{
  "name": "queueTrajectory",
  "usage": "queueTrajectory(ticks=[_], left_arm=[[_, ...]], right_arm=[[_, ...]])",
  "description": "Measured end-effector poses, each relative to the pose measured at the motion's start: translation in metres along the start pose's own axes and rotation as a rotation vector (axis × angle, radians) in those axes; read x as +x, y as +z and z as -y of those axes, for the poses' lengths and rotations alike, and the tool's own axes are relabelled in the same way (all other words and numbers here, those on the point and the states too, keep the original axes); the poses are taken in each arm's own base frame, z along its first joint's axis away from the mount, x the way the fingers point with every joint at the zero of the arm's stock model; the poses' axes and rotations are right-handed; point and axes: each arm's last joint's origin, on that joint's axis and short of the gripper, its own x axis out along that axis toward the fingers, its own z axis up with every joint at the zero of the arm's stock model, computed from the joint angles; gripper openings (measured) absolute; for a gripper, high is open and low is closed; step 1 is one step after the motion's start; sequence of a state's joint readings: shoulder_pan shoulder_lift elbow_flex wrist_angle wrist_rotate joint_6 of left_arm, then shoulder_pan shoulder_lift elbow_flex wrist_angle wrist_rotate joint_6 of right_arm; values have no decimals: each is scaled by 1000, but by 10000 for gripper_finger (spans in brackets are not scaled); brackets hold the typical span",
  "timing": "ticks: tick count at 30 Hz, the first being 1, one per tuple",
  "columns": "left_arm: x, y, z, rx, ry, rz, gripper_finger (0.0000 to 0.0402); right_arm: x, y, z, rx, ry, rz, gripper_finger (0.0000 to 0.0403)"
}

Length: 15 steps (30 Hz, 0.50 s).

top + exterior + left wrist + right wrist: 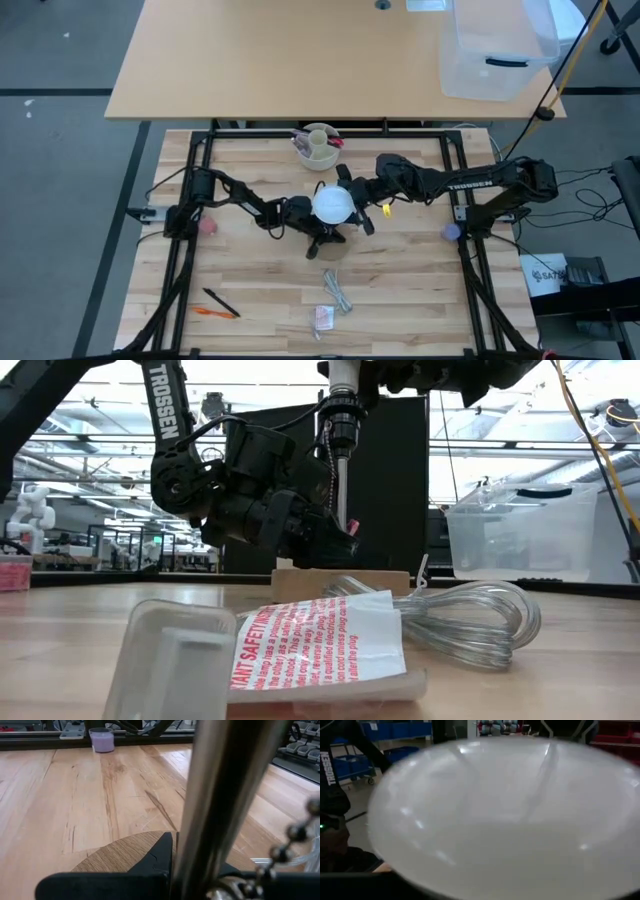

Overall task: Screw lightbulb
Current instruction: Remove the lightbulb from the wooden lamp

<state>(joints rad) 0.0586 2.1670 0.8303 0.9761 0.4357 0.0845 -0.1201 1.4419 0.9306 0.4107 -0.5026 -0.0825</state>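
Note:
The white lightbulb (331,204) sits on top of a small lamp at the table's middle, and its frosted dome fills the right wrist view (505,815). The lamp has a flat wooden base (340,582), a metal pole (341,480) and a dark socket (342,415) with a bead chain (295,835). My right gripper (352,203) comes from the table's right and is opening around the bulb. My left gripper (318,236) comes from the left, low over the base, and is shut on the pole. My left gripper pinches the lamp's metal pole (220,805) low down, just above the wooden base (125,852), between its two fingers (152,862). The fingers come level from the table's left and lie across the upright pole. The base rests on the table. My right gripper has the bulb's dome (340,206) between its two opening fingers, one on the far side and one on the near side. It comes roughly level from the table's right. The bulb stands upright above the socket. The dome hides the fingertips in the wrist view.
A cream cup with pens (318,145) stands just beyond the lamp. A coiled clear cord (338,290) and a plastic packet (323,318) lie near the front edge, pens (215,305) at front left. A purple cup (450,232) stands at the right.

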Motion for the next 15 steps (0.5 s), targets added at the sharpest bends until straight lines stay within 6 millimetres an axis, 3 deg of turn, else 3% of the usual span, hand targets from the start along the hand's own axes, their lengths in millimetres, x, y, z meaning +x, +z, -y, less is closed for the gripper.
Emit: queueTrajectory(ticks=[7, 15], left_arm=[[0, 0, 0, 0, 3, 0, 22], [0, 0, 0, -3, 7, -1, 22]], right_arm=[[-4, -1, -4, 25, 3, -59, 302], [-29, 4, -6, 63, -81, -181, 310]])
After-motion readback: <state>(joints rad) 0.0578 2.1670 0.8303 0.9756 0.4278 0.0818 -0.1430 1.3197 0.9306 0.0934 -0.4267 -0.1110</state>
